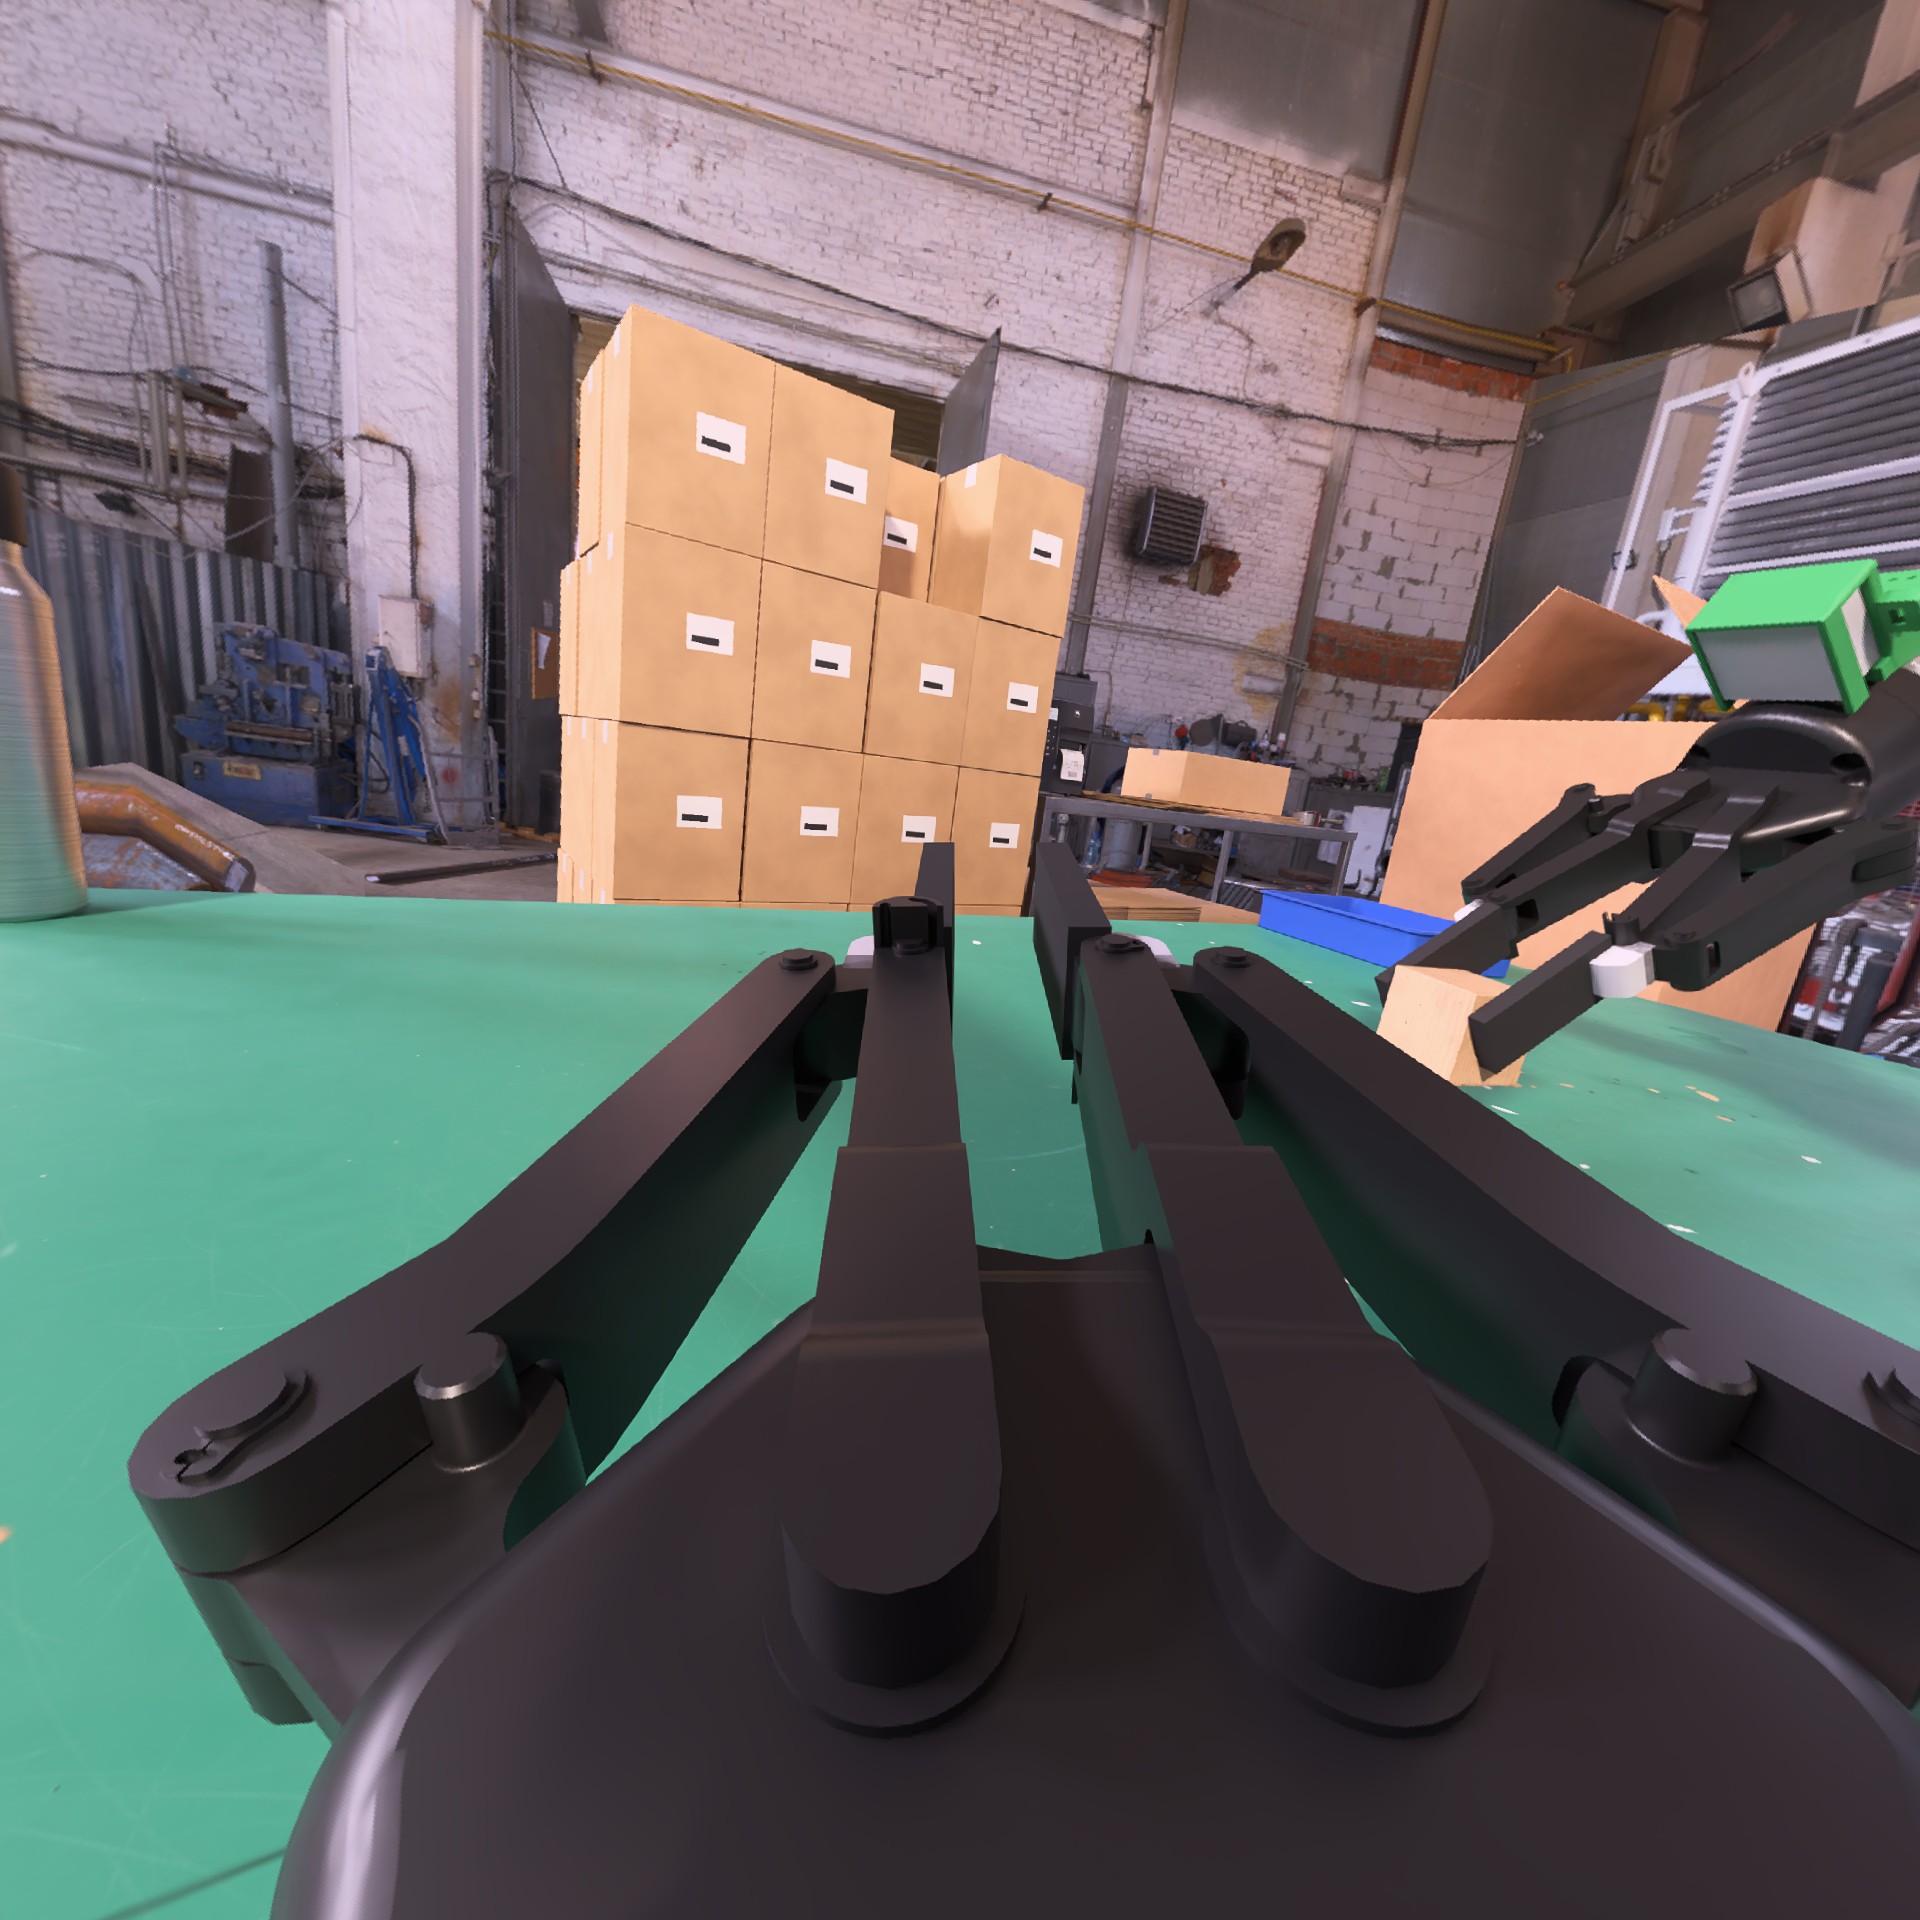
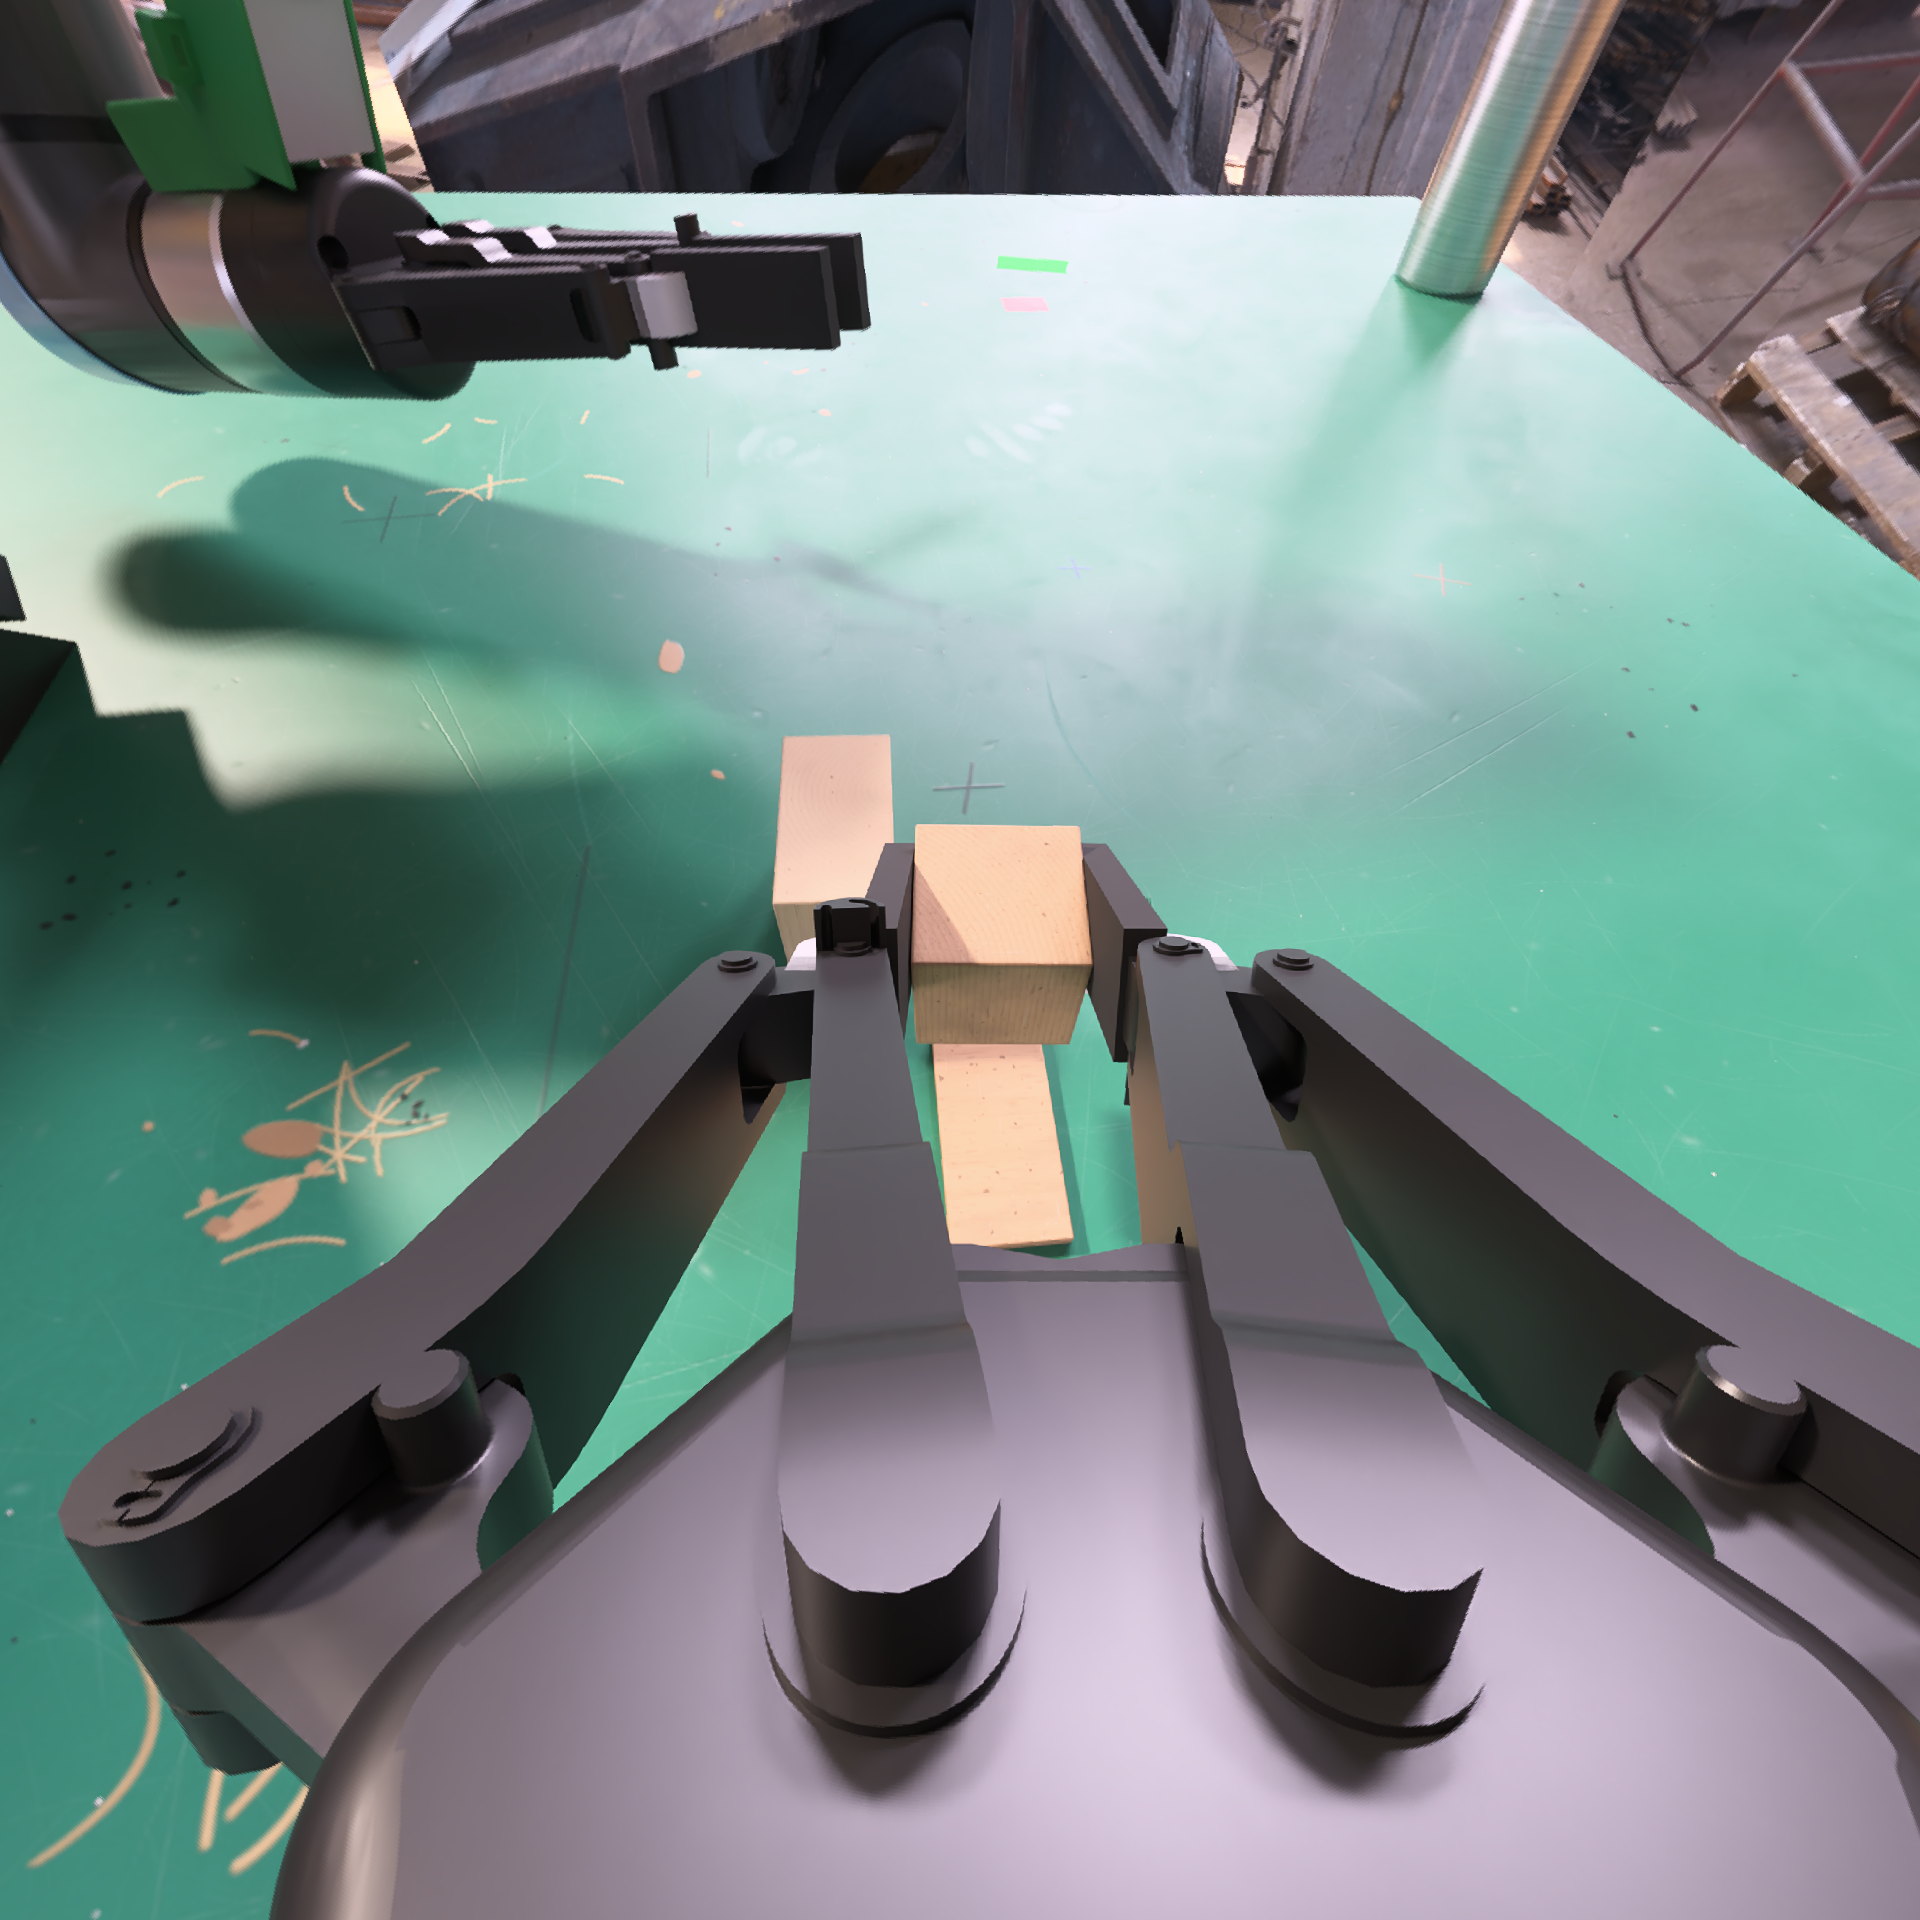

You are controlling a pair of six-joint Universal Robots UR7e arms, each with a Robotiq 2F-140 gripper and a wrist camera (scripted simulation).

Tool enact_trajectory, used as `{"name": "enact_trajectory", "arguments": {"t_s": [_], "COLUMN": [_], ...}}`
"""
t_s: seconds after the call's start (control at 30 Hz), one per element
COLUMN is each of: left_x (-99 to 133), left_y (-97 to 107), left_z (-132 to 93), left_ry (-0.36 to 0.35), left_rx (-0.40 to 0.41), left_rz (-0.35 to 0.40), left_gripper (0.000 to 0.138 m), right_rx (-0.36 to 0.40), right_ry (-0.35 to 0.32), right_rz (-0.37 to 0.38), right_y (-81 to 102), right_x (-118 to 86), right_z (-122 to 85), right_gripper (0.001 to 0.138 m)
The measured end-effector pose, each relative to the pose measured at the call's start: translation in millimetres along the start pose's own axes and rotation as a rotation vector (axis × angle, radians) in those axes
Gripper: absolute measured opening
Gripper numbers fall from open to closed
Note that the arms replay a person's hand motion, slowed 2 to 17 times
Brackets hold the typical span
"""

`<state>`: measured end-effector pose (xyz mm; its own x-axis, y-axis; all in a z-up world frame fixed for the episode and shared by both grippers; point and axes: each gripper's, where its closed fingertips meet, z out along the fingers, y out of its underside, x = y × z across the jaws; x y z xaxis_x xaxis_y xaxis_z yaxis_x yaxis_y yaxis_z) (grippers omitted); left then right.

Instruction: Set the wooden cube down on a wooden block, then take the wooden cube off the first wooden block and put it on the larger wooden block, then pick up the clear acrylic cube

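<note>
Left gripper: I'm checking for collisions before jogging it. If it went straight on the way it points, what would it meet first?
Probably nothing on the table. The left gripper points level over bare green table, holding nothing. The wooden cube in the right gripper sits off to one side. Depth is unclear.

At your 12 in the left wrist view: stack of cardboard boxes point(image 1: 810, 644) w/ white labels, behind the green table point(image 1: 312, 1091). Metal cylinder point(image 1: 31, 727) stands upright on the table edge at 9. Blue bin point(image 1: 1340, 920) sits past the far edge at 2, just beside an open carton point(image 1: 1538, 810). Right wrist view: same cylinder point(image 2: 1496, 145) at 1, wooden pallets point(image 2: 1829, 405) off-table at 2.
</note>
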<state>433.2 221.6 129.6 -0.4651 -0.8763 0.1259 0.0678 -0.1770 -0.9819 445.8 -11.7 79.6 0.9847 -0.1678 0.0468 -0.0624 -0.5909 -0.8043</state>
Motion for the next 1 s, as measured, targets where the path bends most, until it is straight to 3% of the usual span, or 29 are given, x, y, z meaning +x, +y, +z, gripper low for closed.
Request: {"name": "enact_trajectory", "arguments": {"t_s": [0.27, 0.53, 1.0], "left_x": [0, -1, 0], "left_y": [1, 1, 1], "left_z": [1, 1, 1], "left_ry": [0.000, 0.000, -0.001], "left_rx": [-0.005, -0.005, -0.006], "left_rz": [-0.004, -0.004, -0.003], "left_gripper": [0.021, 0.021, 0.021], "right_rx": [0.018, 0.017, 0.003], "right_ry": [-0.003, -0.009, -0.022], "right_rz": [0.028, 0.000, -0.024], "right_y": [-24.2, -40.3, -45.8], "right_x": [-11, -24, -38], "right_z": [3, 16, 37], "right_gripper": [0.040, 0.040, 0.040]}}
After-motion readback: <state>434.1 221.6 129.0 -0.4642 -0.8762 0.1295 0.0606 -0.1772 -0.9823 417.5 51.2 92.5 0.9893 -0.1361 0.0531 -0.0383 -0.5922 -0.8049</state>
